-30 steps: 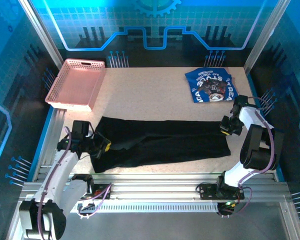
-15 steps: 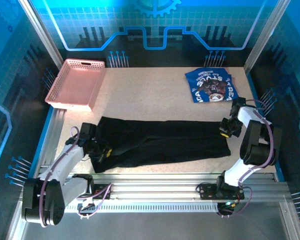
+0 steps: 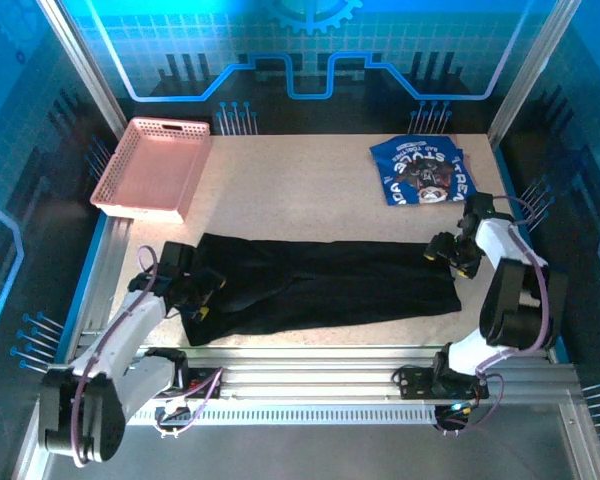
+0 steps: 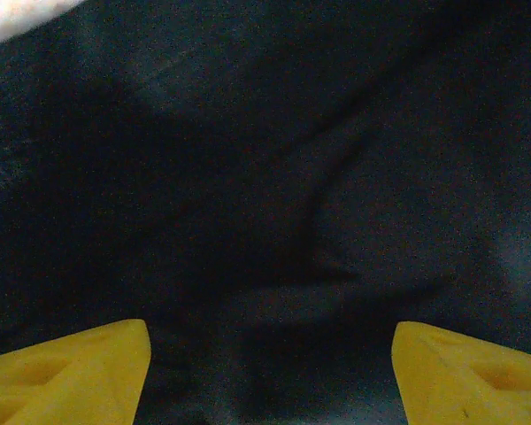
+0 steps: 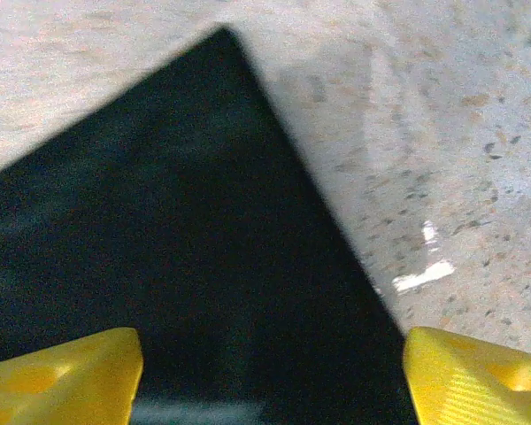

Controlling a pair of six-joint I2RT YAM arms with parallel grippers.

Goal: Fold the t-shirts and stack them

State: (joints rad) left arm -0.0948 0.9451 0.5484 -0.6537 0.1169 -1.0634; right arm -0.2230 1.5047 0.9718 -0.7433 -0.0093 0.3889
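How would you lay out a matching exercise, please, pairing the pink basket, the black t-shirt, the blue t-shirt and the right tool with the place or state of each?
Column one:
1. pink basket
2. black t-shirt
3. blue t-shirt
4. right tool

Column two:
A. at the back right, printed side up
B. spread long across the near side
C. at the back left
D. open, above a corner of dark cloth

Pairs: 1-C, 2-B, 3-A, 4-D

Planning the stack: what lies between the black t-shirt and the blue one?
Bare tabletop separates the black t-shirt from the blue t-shirt, as seen in the top view.
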